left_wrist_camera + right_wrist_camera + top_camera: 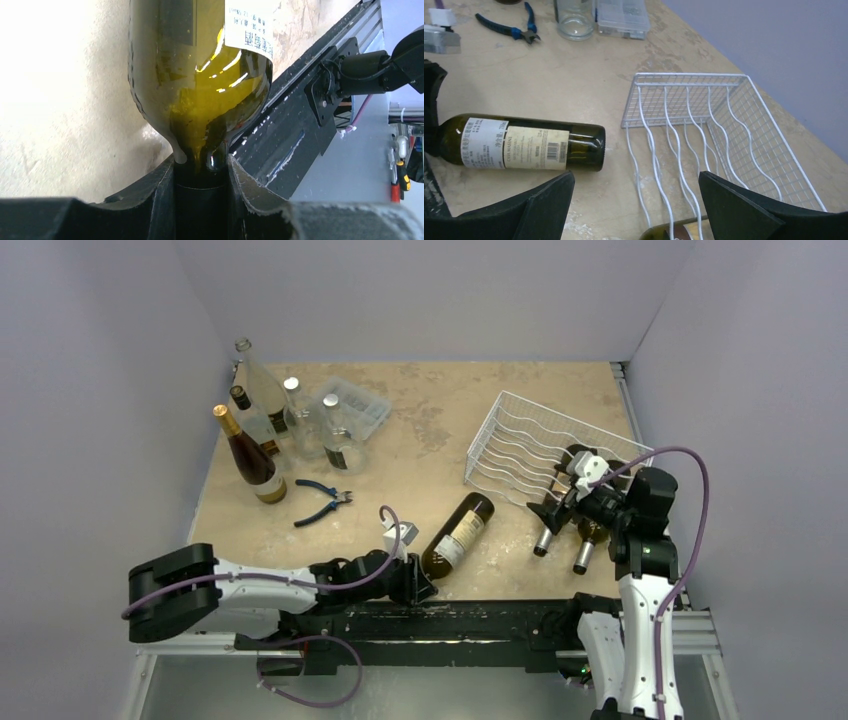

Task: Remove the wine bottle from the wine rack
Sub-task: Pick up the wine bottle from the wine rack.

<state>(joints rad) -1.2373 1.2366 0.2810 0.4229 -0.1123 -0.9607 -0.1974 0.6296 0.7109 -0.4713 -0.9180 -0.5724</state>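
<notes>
Bottle (458, 532) is off the rack (530, 435), flat on the table (420, 440), with its neck in the left claw (418, 583).
Top: the bottle lies left of the rack and apart from it, base pointing away from the arms. The right claw (560, 508) hangs over the rack's near corner, where two more bottles (545, 540) rest with necks sticking out. Left wrist: both fingers (160, 200) press tight on the dark neck, the green shoulder just beyond. Right wrist: fingers (544, 205) spread wide, gripping nothing; bottle (524, 142) on the left, rack (704, 115) on the right.
</notes>
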